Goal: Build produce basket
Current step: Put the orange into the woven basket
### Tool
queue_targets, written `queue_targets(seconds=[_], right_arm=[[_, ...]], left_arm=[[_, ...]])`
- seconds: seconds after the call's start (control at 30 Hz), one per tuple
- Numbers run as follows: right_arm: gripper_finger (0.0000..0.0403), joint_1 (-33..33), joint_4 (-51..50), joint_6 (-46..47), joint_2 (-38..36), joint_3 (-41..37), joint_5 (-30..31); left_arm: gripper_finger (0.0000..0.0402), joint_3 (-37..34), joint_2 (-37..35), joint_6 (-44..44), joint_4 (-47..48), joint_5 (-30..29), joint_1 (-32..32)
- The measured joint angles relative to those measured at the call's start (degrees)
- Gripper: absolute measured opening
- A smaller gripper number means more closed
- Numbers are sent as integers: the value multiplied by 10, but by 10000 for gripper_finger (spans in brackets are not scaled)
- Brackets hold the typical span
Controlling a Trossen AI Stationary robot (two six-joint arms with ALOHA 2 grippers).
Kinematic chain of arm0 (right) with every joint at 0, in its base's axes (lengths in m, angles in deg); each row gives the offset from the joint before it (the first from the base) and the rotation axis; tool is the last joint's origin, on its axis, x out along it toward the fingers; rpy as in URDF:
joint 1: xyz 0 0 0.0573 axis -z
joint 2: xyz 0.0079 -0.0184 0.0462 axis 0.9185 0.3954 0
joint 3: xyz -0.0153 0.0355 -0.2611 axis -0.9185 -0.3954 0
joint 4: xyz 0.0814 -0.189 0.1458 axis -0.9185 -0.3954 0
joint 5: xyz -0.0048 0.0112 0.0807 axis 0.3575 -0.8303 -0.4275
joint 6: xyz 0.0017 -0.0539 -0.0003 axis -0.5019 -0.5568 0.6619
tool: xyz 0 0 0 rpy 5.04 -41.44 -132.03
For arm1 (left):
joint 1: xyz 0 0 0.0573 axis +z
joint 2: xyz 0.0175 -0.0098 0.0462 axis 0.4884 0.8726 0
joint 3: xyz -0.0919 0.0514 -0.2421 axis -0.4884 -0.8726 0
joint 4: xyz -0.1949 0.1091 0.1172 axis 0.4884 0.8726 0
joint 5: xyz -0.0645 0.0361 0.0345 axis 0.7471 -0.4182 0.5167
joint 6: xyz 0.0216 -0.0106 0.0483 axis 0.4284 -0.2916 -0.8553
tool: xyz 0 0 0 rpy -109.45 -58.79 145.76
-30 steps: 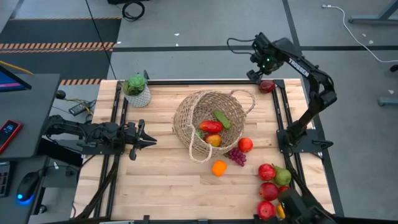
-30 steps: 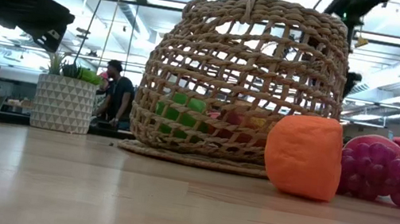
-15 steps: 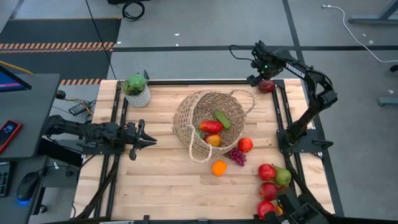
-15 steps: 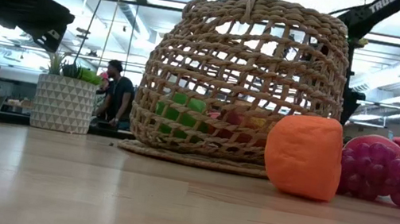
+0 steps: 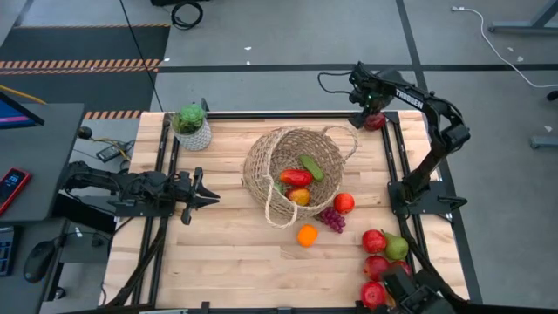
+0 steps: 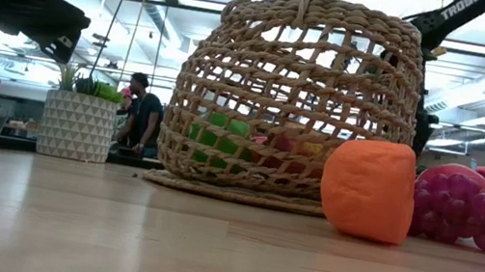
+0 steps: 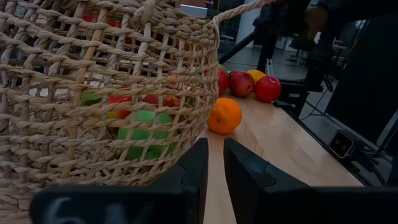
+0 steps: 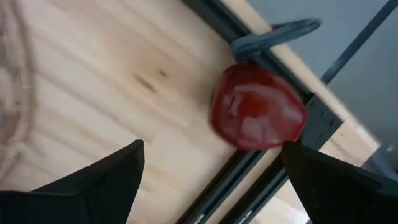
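The woven basket (image 5: 292, 170) stands on its base mid-table and holds a red pepper (image 5: 296, 177), a cucumber (image 5: 311, 166) and other produce. An orange (image 5: 307, 235), grapes (image 5: 332, 219) and a red fruit (image 5: 343, 202) lie on the table beside it. One red apple (image 8: 258, 115) lies at the far right corner, against the black rail. My right gripper (image 8: 212, 149) hangs open just above this apple, pointing down, with its fingers apart on either side and not touching it. My left gripper (image 5: 205, 199) waits shut and level at the table's left, pointing at the basket (image 7: 106, 93).
Red apples (image 5: 375, 241) and a pear (image 5: 397, 248) lie in a group at the near right edge. A white pot with a green plant (image 5: 192, 126) stands at the far left. Black rails (image 5: 394, 157) run along the table's sides. Bare wood lies in front of the basket.
My right gripper has come down toward the red apple at the far right corner, and its arm has folded lower. Nothing else has moved.
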Motion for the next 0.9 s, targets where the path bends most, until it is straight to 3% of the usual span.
queue_targets(seconds=[0.2,0.57,0.77,0.9], right_arm=[[362,-19,-12,40,-43,66,-50],[357,-124,77,55,-150,183,-239],[357,-242,127,93,-211,193,-244],[357,-349,132,135,-227,193,-183]], left_arm=[[60,0,0,0,0,0,0],[57,0,0,0,0,0,0],[57,0,0,0,0,0,0],[62,0,0,0,0,0,0]])
